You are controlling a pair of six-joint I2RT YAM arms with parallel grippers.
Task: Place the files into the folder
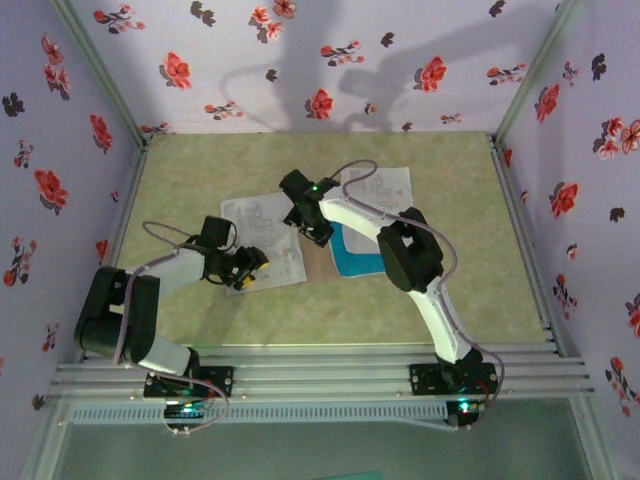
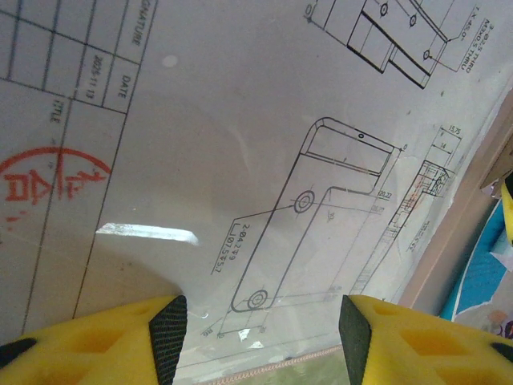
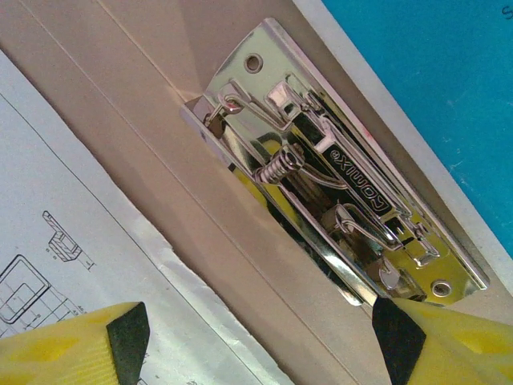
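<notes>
Folder [image 3: 120, 64] directly beneath right tool [image 3: 260, 341]

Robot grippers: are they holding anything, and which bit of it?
Nothing is held. The left gripper hangs open over a printed sheet; the right gripper hangs open over the metal clip of the folder.

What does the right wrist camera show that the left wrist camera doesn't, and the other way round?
Right wrist view: a shiny metal clip fixed on the tan folder. Left wrist view: a red stamp and a dated title block on a printed sheet. Shared: paper with line drawings, some of the folder, a bit of the cyan sheet, and yellow fingers spread with nothing between them, on the left gripper and the right gripper.
</notes>
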